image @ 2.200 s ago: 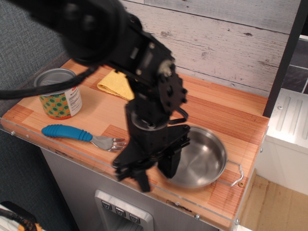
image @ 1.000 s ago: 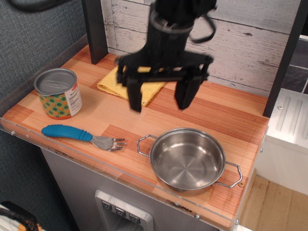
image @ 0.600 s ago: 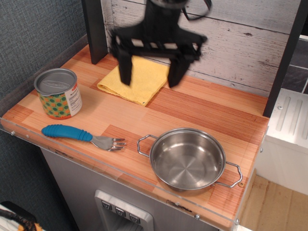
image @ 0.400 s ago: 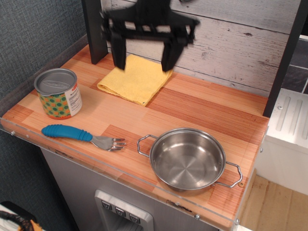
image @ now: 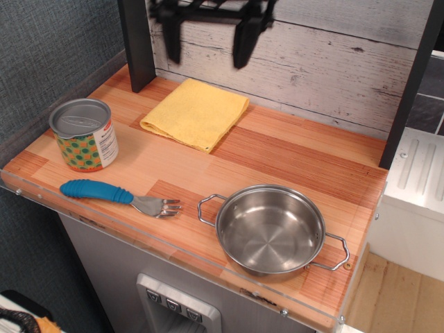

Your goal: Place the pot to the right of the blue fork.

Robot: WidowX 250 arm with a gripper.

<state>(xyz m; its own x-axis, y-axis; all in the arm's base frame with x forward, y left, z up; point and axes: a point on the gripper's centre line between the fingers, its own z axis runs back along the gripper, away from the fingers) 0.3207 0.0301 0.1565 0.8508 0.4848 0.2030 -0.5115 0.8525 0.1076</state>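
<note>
- Up and away has gone the gripper (image: 207, 33); a moment ago it hung low by the pot, and now only its two black fingers (image: 246, 36) show at the top edge, in front of the wall.
- Its fingers stand wide apart and hold nothing.
- Nothing on the desk has moved since then.
- The pot (image: 270, 229) is round, shallow and shiny, made of silver metal, with a thin wire loop handle on each side.
- It sits near the front right corner of the desk, close to the front edge, open side up.
- A line through its two handles runs from left to right, tipped a bit toward the front right corner.
- The blue fork (image: 118, 195) has a thick, bumpy blue plastic handle and short silver metal tines.
- It lies flat along the front edge, handle toward the left edge, tines pointing right at the pot.
- The pot is just to the right of the fork; the tines are near the left handle but do not touch it.
- The tin can (image: 84, 134) stands upright near the left edge, with a grey lid and a label of green and orange dots. Its small writing is too tiny to read.
- The yellow cloth (image: 195, 113) is soft and folded flat near the back edge.
- The desk (image: 291, 156) is smooth striped wood.
</note>
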